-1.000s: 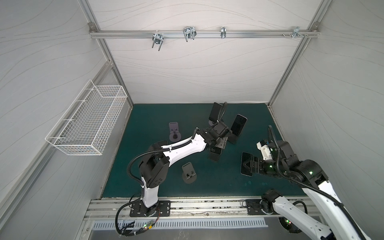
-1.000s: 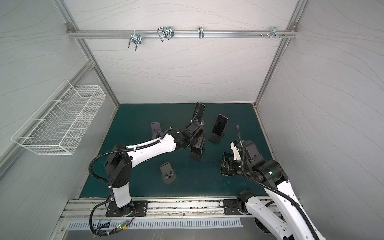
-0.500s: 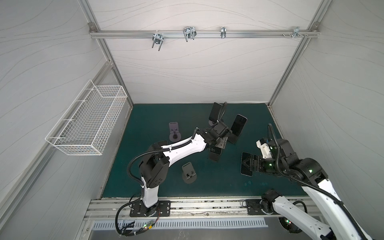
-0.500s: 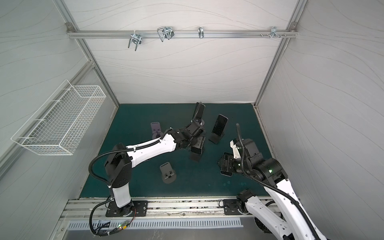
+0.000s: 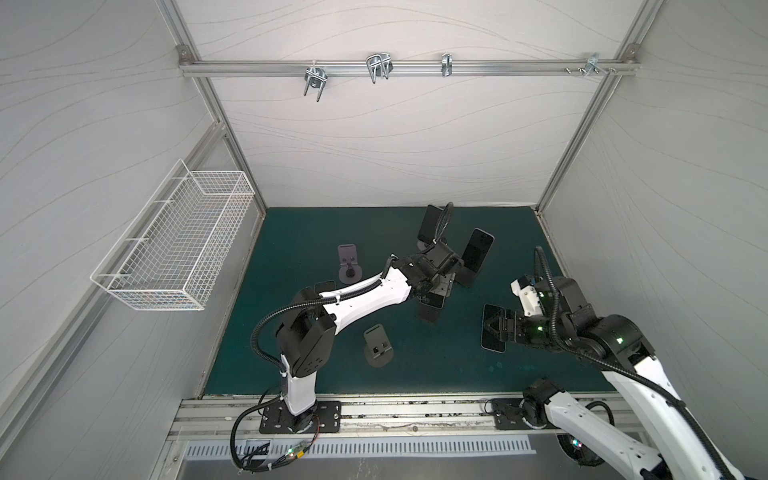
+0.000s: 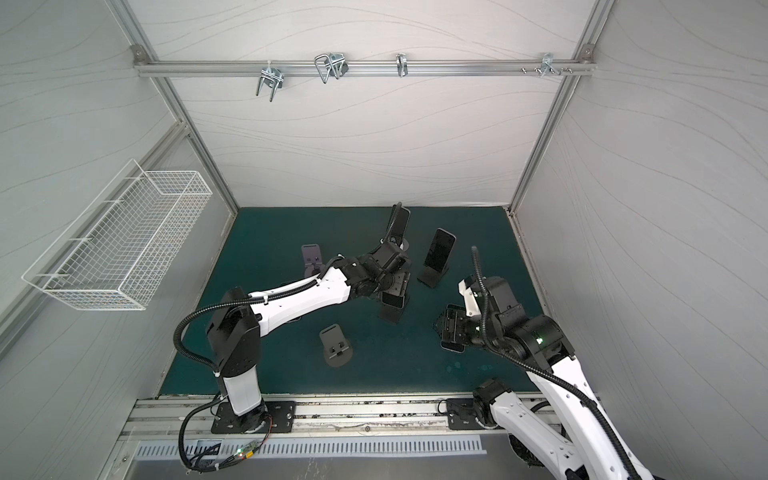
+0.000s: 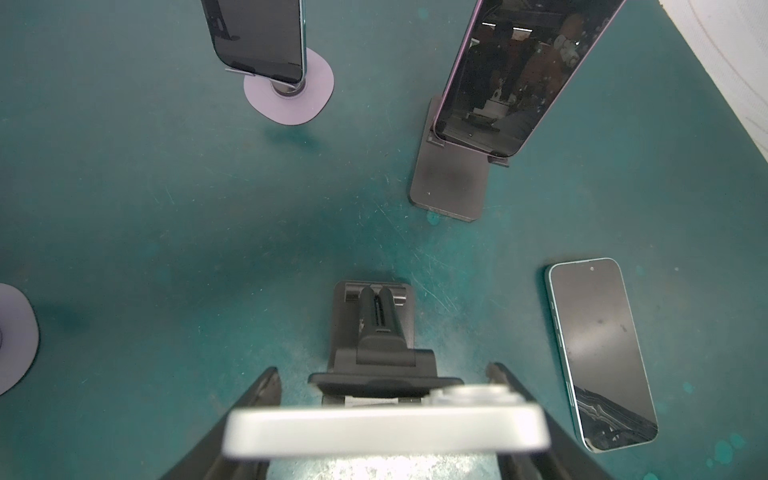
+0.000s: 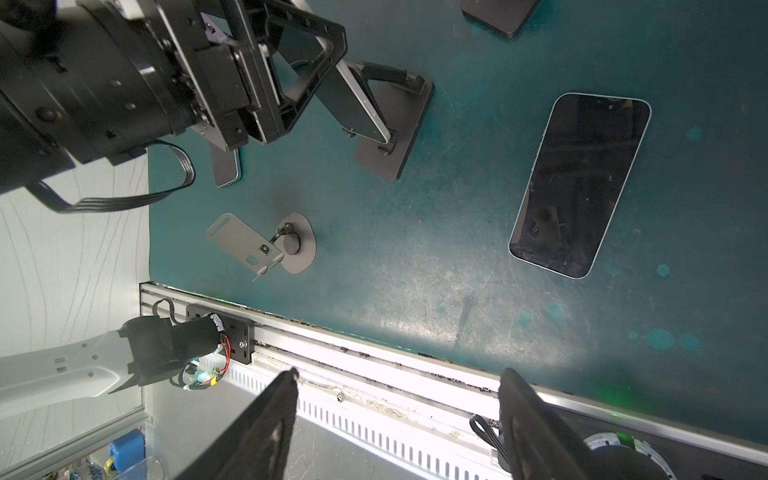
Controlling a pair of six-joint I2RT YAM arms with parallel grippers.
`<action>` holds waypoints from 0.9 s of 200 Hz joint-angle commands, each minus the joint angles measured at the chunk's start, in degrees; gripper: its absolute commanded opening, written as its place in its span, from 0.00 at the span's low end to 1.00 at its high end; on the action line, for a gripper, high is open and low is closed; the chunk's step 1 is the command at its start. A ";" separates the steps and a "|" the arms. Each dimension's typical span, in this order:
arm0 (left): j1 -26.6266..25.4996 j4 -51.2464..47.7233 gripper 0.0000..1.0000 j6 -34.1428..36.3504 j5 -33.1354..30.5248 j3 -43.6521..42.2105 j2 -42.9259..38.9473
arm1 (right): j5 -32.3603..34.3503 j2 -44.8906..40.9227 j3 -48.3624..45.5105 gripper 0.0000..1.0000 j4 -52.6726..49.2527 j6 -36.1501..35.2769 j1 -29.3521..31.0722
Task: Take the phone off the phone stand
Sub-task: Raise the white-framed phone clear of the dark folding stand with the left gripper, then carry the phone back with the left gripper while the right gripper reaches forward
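Phone (image 7: 386, 428), white-edged, still leans in the black stand (image 7: 376, 324) near the middle of the mat (image 7: 166, 208), its foot on the stand's lip just as a second ago, with the left gripper (image 7: 383, 373) still clamped on its top end. Off to the right, the right gripper (image 8: 398, 372) hangs by a second phone (image 8: 582, 183) lying flat on the mat, fingers apart with nothing between them, and has barely shifted.
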 commanded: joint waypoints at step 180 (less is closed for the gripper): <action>0.30 1.30 0.61 -0.60 -1.97 1.41 -7.38 | -2.10 1.33 0.08 0.76 2.59 1.03 0.04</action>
